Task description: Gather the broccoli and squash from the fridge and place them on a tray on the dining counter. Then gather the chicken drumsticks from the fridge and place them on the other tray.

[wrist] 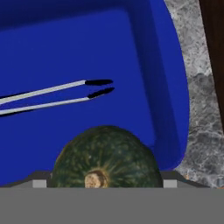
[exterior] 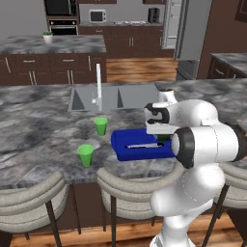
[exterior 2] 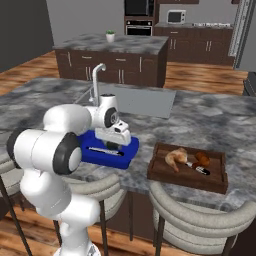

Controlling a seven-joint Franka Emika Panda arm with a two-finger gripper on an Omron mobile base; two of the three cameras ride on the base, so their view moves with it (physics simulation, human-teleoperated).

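While the claw hangs wide around the dark green squash directly over the blue tray, you need only lower it straight down.

We see a glossy white arm built of rounded, bulging segments, with dark grey to black rings at the joints. The big joint cap nearest the left camera is a white disc inside a black band. The wrist carries a white block with a dark, round-cornered panel on its side. The hand is a boxy white piece with a dark underside.
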